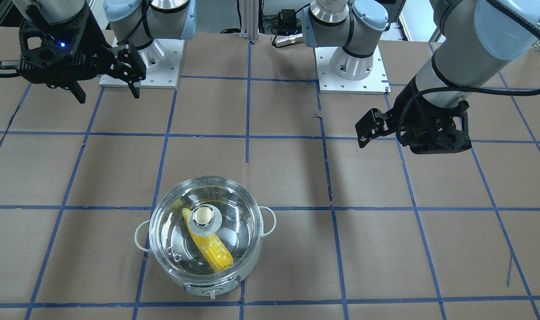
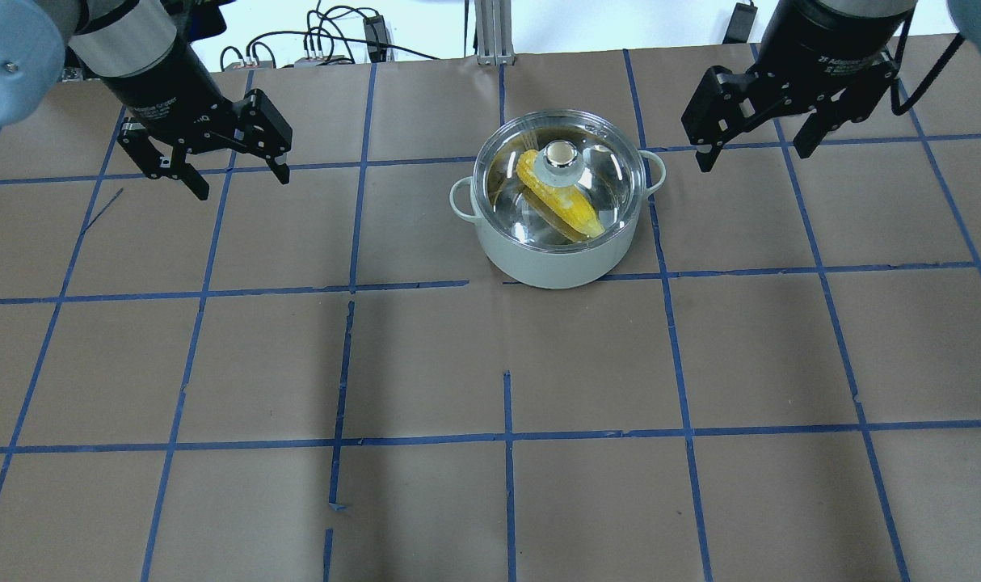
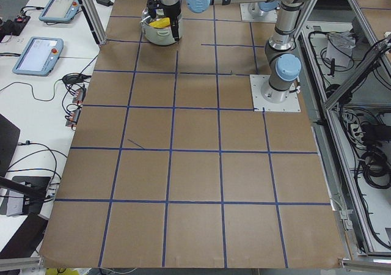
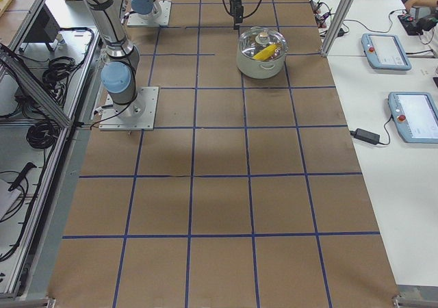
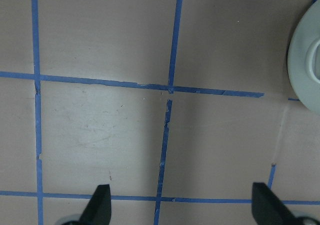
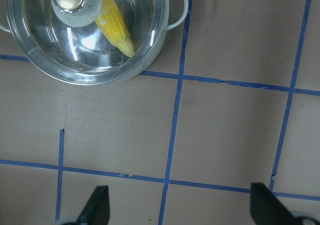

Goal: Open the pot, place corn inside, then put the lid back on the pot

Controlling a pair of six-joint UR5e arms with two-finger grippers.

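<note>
Corn [image 2: 575, 212] lies diagonally in the lidded pot [image 2: 551, 263], tip toward robot's right; left pincer [image 2: 242, 186] and right pincer [image 2: 753, 159] gape.

small white print on the black body of the right gripper [image 2: 753, 158], seen from overhead, reads "2f adaptive", and the rest is too blurred to read. the left gripper [image 2: 242, 184] carries the same kind of line, "adaptive gripper" just about legible. the handheld screens [image 4: 387, 51] on the side bench are too small to read.
</note>
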